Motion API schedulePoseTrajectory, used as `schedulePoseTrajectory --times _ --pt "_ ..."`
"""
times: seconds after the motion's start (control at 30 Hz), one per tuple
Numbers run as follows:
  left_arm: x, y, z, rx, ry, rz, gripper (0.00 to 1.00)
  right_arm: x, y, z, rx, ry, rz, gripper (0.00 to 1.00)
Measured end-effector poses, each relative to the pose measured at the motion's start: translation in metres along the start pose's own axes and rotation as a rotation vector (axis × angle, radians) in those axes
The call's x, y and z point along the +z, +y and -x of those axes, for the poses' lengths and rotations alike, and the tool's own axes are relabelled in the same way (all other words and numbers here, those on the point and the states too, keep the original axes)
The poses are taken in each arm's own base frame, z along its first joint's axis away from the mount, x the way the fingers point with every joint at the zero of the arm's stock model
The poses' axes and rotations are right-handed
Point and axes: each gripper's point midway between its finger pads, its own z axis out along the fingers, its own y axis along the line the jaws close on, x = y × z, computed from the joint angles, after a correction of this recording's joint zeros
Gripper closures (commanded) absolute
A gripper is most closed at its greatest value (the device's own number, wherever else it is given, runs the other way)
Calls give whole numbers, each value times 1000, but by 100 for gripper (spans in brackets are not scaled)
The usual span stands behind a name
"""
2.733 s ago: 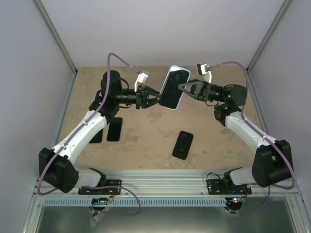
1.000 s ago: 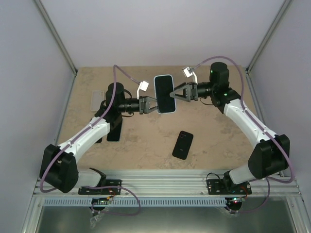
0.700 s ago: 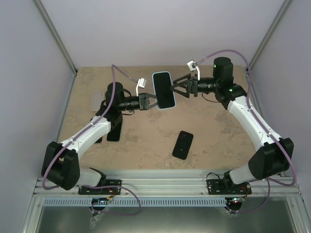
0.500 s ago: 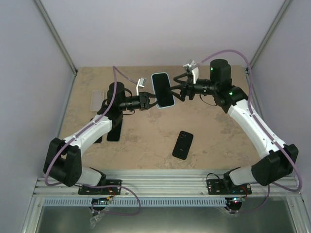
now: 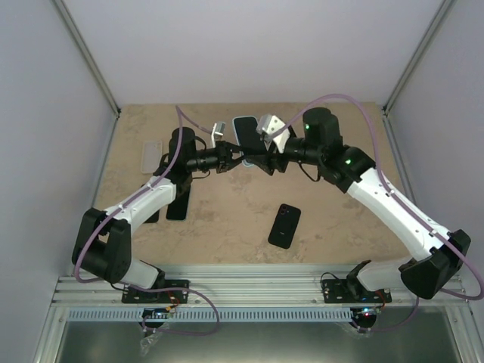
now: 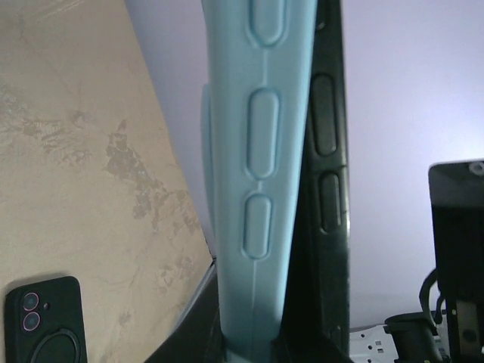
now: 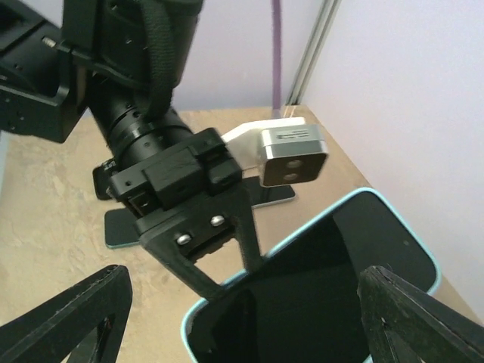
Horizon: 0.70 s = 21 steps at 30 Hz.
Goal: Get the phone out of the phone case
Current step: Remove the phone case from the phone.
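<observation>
Both arms have swung inward above the table's (image 5: 227, 219) far middle. Left gripper (image 5: 239, 156) pinches the blue phone case (image 5: 243, 128), phone (image 7: 318, 295) inside, held aloft; right gripper (image 5: 262, 160) spread wide beside it.

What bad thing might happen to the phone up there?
1. Only the left gripper pinches the case, at one end, above the table; a slip might drop it.
2. The open right gripper is very near the left one, so they might bump.
</observation>
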Motion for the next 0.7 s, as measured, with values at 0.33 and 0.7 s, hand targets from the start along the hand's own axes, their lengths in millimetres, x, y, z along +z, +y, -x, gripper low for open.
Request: schedulePoseTrajectory --times 0.33,0.7 --pt "-2 -1 4 -44 -14 -3 100 15 15 -16 -153 85 -55 27" --pt "-3 -2 7 -76 -23 -11 100 27 17 -34 -303 179 -186 42"
